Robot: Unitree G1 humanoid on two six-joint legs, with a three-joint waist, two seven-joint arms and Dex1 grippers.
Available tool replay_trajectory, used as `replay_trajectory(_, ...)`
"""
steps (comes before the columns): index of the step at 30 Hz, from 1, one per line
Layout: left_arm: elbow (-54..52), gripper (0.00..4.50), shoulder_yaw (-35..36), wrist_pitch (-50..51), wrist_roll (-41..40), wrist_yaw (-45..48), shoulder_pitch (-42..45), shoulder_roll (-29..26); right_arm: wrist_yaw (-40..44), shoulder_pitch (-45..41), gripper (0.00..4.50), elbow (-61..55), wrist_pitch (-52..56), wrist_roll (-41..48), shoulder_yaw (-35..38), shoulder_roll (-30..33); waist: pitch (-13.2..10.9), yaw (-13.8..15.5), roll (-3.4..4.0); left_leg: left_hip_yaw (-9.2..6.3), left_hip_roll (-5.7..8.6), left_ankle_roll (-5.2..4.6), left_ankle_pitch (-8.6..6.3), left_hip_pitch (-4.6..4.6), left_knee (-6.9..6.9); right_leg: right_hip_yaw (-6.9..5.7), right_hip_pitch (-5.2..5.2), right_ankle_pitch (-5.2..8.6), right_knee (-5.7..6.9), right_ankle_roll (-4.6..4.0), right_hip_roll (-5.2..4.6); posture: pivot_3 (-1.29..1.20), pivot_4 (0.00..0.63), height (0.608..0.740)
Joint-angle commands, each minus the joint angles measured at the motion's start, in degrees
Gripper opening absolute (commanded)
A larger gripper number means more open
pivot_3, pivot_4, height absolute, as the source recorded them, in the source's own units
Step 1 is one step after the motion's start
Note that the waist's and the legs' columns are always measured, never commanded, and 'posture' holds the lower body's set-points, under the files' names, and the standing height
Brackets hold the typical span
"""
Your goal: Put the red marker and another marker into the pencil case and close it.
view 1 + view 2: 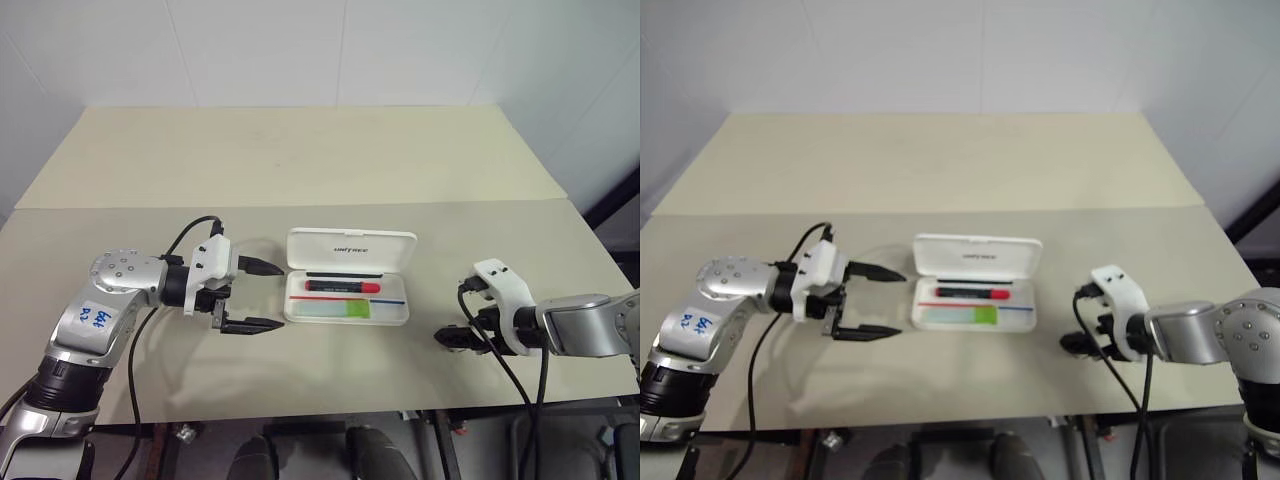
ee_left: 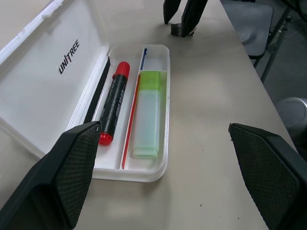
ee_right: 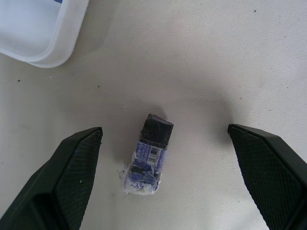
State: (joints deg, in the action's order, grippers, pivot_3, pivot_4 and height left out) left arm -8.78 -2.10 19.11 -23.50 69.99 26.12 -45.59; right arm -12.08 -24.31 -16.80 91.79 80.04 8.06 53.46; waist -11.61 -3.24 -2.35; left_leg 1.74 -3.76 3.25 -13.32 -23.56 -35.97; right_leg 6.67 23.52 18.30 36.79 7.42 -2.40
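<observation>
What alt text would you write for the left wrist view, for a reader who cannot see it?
An open white pencil case lies on a beige table, holding the red marker and a green highlighter side by side. The left gripper is open beside the case; the right gripper is at the case's far end.

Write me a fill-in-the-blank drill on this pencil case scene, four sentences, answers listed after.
1. The lid of the pencil case is ____.
2. The red marker lies inside the case beside a highlighter with a ____ cap.
3. The left gripper is open and holds ____.
4. On the table between the open fingers of the right gripper lies a small wrapped ____.

Missing words: open; green; nothing; eraser
</observation>
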Motion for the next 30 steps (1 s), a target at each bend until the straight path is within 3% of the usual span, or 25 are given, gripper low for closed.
replay_trajectory(1, -2.1, 4.50, 2.0, 0.0, -0.7, -0.5, -0.3, -1.0, -3.2, 2.5, 4.44, 0.4, 0.7, 4.6, -0.4, 1.1, 0.1, 0.0, -0.15, -0.01, -0.01, 0.00, 0.00, 0.00, 0.02, -0.01, 0.00, 0.01, 0.00, -0.01, 0.00, 0.00, 0.150, 0.740)
replay_trajectory(4, -2.0, 4.50, 2.0, -0.1, -0.8, -0.5, -0.2, -1.1, -5.3, 3.5, 4.44, 0.5, 0.7, 7.4, -0.6, 2.1, 0.2, 0.3, -0.27, -0.03, -0.01, -0.02, -0.01, -0.01, 0.02, -0.03, -0.02, 0.02, -0.05, -0.03, -0.01, 0.00, 0.150, 0.740)
replay_trajectory(7, -1.7, 4.50, 1.9, -0.3, -0.6, -0.5, 0.0, -1.0, -7.6, 4.6, 3.83, 0.6, -0.7, 11.0, -1.5, 4.2, 0.2, 0.4, -0.33, -0.03, -0.01, -0.07, -0.04, -0.06, 0.02, -0.03, -0.05, 0.04, -0.20, -0.07, -0.01, 0.00, 0.150, 0.740)
replay_trajectory(16, -0.7, 4.50, 1.6, -0.8, -0.2, -0.3, 1.0, -0.6, -14.6, 5.6, 0.77, -0.3, -10.3, 22.2, -8.7, 11.5, 0.2, 0.1, -0.33, -0.01, -0.02, -0.26, -0.15, -0.13, 0.02, -0.03, -0.04, 0.02, -0.32, -0.03, -0.02, 0.00, 0.150, 0.740)
replay_trajectory(19, -0.3, 4.50, 1.5, -1.1, -0.1, -0.3, 1.4, -0.4, -15.0, 4.6, 0.77, -0.4, -12.1, 22.6, -10.6, 13.0, 0.2, 0.2, -0.33, -0.01, -0.02, -0.27, -0.15, -0.14, -0.02, -0.02, -0.04, 0.06, -0.34, -0.12, -0.03, 0.00, 0.150, 0.740)
replay_trajectory(23, -0.2, 4.50, 1.2, -1.2, 0.0, -0.6, 1.6, -0.1, -10.4, 1.3, 0.77, -1.9, -11.3, 15.7, -11.8, 13.1, 0.2, 0.1, -0.33, 0.08, -0.02, -0.27, -0.15, -0.14, -0.08, 0.06, -0.03, 0.10, -0.35, -0.21, -0.06, 0.00, 0.150, 0.740)
replay_trajectory(26, 0.1, 4.50, 1.1, -1.4, 0.1, -0.5, 1.7, 0.1, -0.3, -2.9, 0.77, -5.3, -10.9, 4.2, -14.3, 14.2, 0.2, -0.1, -0.30, 0.20, -0.03, -0.27, -0.15, -0.12, -0.10, 0.11, 0.01, 0.15, -0.36, -0.37, -0.11, 0.00, 0.150, 0.740)
replay_trajectory(30, 0.9, 4.50, 0.9, -1.8, 0.4, -0.1, 2.2, 0.1, 21.2, -6.9, 0.77, -9.3, -18.6, -13.6, -20.0, 19.6, 0.1, 0.0, -0.21, 0.30, -0.03, -0.28, -0.15, -0.13, -0.08, 0.14, 0.12, 0.19, -0.35, -0.48, -0.14, 0.00, 0.150, 0.740)
